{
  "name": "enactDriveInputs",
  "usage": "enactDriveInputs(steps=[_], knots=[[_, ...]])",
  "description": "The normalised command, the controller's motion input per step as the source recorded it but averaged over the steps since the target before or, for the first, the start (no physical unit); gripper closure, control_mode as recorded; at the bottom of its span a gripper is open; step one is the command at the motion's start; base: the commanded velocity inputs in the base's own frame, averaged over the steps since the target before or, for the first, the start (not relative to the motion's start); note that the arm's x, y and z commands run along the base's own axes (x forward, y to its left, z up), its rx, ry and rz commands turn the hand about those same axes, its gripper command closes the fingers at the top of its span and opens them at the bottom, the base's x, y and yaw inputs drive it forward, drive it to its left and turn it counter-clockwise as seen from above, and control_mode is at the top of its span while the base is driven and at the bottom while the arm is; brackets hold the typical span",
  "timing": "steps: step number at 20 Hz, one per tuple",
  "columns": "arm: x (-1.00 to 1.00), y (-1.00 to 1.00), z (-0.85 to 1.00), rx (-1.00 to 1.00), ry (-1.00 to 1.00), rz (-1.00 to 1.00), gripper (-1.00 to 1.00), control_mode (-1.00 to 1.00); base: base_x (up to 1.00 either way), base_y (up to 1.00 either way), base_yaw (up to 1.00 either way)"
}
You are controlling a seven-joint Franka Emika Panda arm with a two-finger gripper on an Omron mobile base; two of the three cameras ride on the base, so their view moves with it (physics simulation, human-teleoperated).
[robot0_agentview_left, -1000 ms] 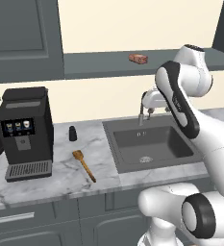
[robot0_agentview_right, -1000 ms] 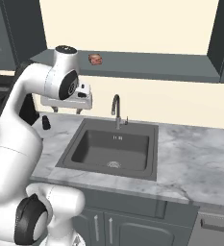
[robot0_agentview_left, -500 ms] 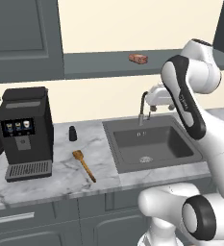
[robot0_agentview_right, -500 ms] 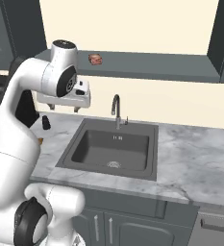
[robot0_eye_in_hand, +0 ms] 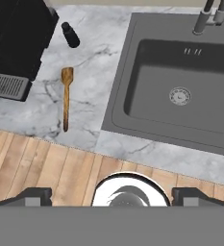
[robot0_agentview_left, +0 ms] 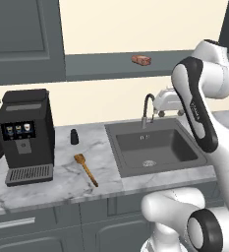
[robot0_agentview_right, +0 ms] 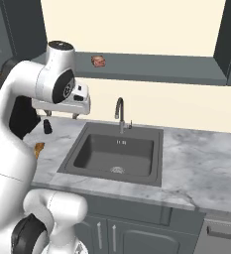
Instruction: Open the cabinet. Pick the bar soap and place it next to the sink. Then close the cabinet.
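bar soap on cabinet shelf | gripper jaws unclear

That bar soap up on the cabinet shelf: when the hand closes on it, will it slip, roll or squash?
The bar soap looks like a small flat-sided block lying on the shelf, so it probably won't roll. It likely stays stiff rather than squashing. Being small with smooth faces, it could slip or skid along the shelf if nudged off-centre.

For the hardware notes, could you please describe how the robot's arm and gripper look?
The arm is made of glossy white rounded segments with dark grey bands and round caps at its joints. It ends in a white boxy hand; the gripper has two small dark grey finger tips. No cables are visible.
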Motion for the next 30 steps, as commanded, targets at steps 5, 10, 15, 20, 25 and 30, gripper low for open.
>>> enactDriveInputs(steps=[5, 10, 15, 20, 25, 30], knots=[[-0.48, 0.02, 0.03, 0.0, -0.09, -0.13, -1.0, -1.0, 0.0, 0.0, 0.0], [-0.06, 0.0, 0.22, -0.04, -0.11, -0.05, -1.0, -1.0, 0.0, 0.0, 0.0], [0.32, 0.0, 0.44, 0.0, -0.21, 0.0, -1.0, -1.0, 0.0, 0.0, 0.0], [0.21, 0.0, 0.72, 0.0, -0.1, 0.0, -1.0, -1.0, 0.0, 0.0, 0.0], [0.18, 0.0, 0.49, -0.01, -0.01, 0.0, -1.0, -1.0, 0.0, 0.0, 0.0], [0.46, -0.01, 0.24, 0.0, 0.0, 0.02, -1.0, -1.0, 0.0, 0.0, 0.0]])
